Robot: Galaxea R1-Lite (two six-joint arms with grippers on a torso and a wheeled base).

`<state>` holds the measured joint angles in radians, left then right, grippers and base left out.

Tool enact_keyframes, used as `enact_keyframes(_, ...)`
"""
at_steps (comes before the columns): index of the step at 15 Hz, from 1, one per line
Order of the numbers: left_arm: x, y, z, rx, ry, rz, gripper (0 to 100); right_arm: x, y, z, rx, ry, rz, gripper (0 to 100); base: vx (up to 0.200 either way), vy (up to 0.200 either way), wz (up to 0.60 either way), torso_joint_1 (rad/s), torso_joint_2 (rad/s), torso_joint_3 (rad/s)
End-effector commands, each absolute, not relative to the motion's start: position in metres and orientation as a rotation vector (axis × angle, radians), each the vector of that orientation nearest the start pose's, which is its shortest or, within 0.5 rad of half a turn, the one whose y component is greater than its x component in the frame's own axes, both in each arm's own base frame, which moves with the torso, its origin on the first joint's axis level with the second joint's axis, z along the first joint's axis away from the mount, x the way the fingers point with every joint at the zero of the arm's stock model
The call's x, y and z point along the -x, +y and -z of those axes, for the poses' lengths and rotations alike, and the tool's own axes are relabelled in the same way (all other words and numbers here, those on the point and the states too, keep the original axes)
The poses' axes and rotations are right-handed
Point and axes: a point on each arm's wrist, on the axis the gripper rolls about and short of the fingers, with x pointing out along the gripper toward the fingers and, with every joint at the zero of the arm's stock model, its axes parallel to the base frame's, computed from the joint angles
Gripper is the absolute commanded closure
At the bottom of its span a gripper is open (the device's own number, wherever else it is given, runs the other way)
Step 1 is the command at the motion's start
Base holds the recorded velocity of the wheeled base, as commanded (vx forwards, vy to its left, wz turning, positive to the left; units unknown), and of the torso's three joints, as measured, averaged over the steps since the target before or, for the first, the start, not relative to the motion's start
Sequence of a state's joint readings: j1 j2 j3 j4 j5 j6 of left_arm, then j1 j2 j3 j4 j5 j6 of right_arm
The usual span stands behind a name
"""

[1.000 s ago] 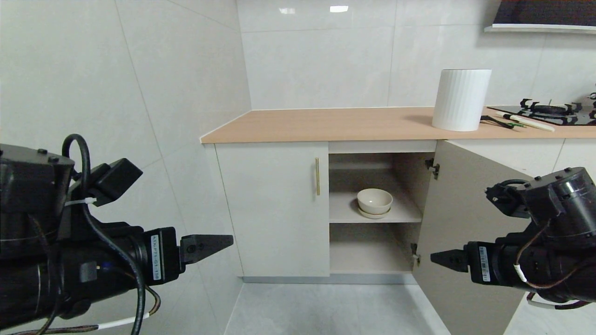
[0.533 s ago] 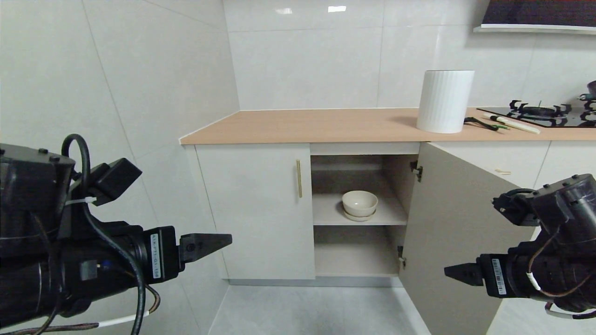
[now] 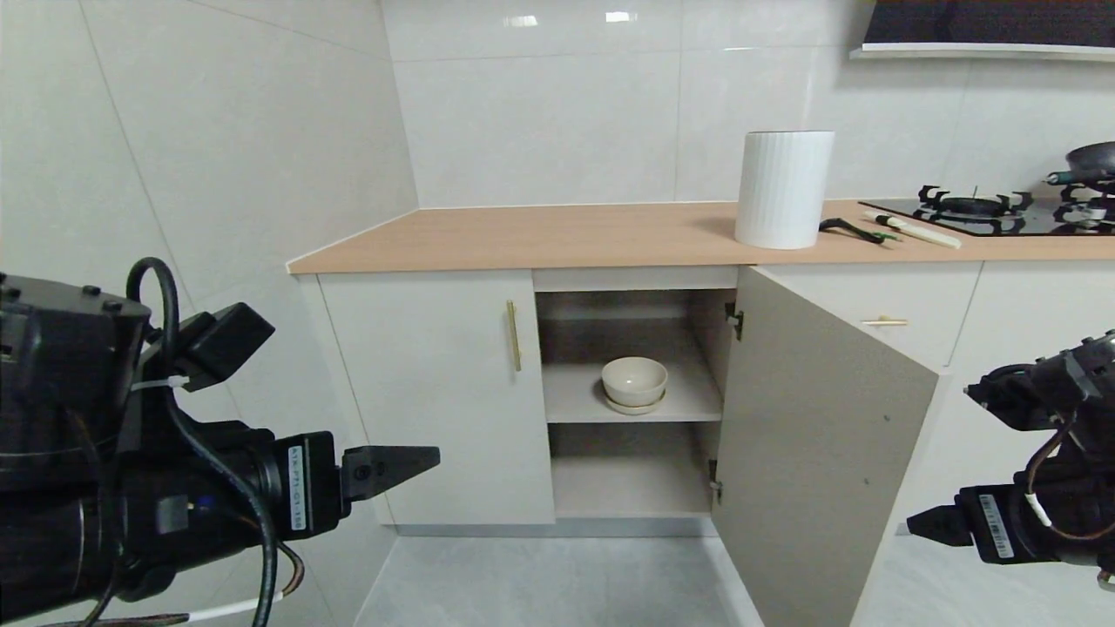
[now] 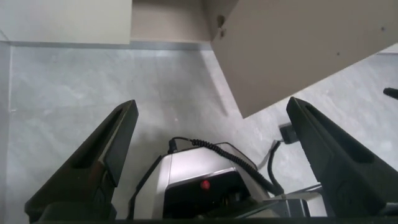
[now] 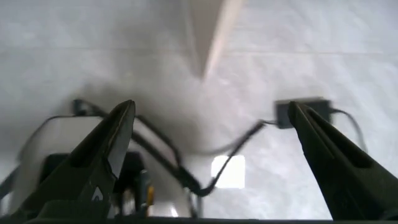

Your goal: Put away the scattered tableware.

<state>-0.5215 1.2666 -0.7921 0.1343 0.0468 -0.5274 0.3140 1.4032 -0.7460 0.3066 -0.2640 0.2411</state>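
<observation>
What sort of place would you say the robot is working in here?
Most likely a home kitchen: a tiled wall behind a wooden countertop, a gas hob set into it, and a base cabinet whose open door shows a bowl on a shelf.

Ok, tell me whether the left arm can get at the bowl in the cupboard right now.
Probably, if it comes nearer: the door stands open on the right, and nothing lies between the left gripper and the bowl.

Our head camera swung right, so the cabinet and countertop slid toward 9 o'clock, and a pan popped in at 2 o'clock. Our right gripper dropped lower, out toward 4 o'clock.
</observation>
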Motion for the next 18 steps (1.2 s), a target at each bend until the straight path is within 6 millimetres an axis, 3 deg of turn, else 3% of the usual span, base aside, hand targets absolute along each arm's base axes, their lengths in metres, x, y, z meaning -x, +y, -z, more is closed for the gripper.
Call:
enact_keyframes(1, -0.161, -0.091, -0.214, 0.329, 0.696, 0.289, 0, -0.194, 0.030, -0.164, 0.056, 0.932, 0.169, 0, 0.000, 0.000, 0.00, 0.000, 0.00, 0.000)
enact_keyframes(3, -0.161, -0.091, -0.214, 0.330, 0.696, 0.289, 0, -0.207, 0.009, -0.162, 0.027, 0.941, 0.262, 0, 0.000, 0.000, 0.00, 0.000, 0.00, 0.000)
enact_keyframes(5, -0.161, -0.091, -0.214, 0.330, 0.696, 0.289, 0, -0.231, -0.013, -0.154, -0.031, 0.903, 0.354, 0, 0.000, 0.000, 0.00, 0.000, 0.00, 0.000)
enact_keyframes(8, -0.161, -0.091, -0.214, 0.331, 0.695, 0.289, 0, -0.272, -0.033, -0.125, -0.115, 0.831, 0.437, 0, 0.000, 0.000, 0.00, 0.000, 0.00, 0.000)
enact_keyframes(13, -0.162, -0.092, -0.214, 0.332, 0.695, 0.288, 0, -0.309, -0.036, -0.092, -0.261, 0.721, 0.476, 0, 0.000, 0.000, 0.00, 0.000, 0.00, 0.000)
enact_keyframes(18, -0.162, -0.092, -0.215, 0.337, 0.685, 0.290, 0, -0.313, -0.025, -0.084, -0.309, 0.742, 0.396, 0, 0.000, 0.000, 0.00, 0.000, 0.00, 0.000)
